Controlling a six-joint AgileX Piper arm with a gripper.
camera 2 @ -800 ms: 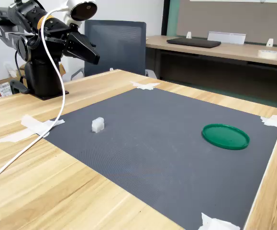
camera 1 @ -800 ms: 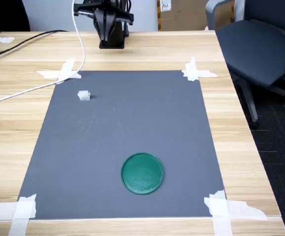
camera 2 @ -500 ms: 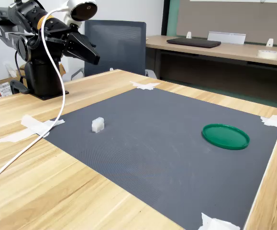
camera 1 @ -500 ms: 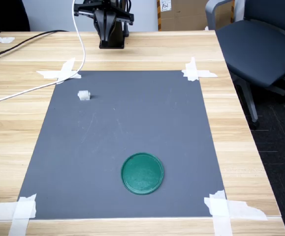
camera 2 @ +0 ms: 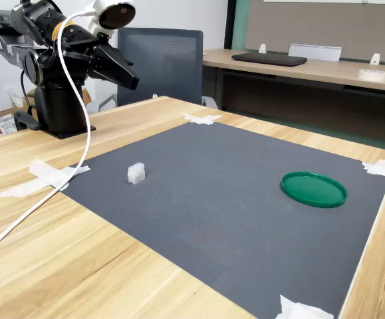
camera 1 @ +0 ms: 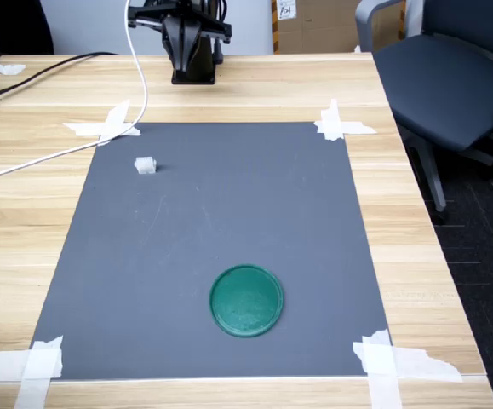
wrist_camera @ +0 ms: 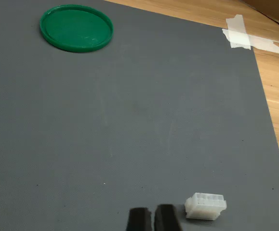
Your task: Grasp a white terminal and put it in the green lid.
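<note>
- Plainly, the grasp has not begun: the white terminal (camera 1: 146,165) sits alone in the upper left of the first exterior view, on the dark grey mat (camera 1: 229,204), well apart from the green lid (camera 1: 246,300) at lower centre.
- The pincer (camera 2: 131,82) hangs high near the arm's base, above the tabletop (camera 1: 255,85); in the wrist view its two dark tips (wrist_camera: 151,219) stand nearly together with only a thin gap, holding nothing.
- Risk — the terminal (wrist_camera: 205,206) is tiny and light, and lies off to one side of the tips. A descent with the jaws this narrow would likely nudge it away rather than straddle it.
- Risk — a loose pinch could drop it short of the lid's (wrist_camera: 76,28) shallow rim.
- Against the earlier frames nothing differs: arm, terminal and lid all lie as they did.
</note>
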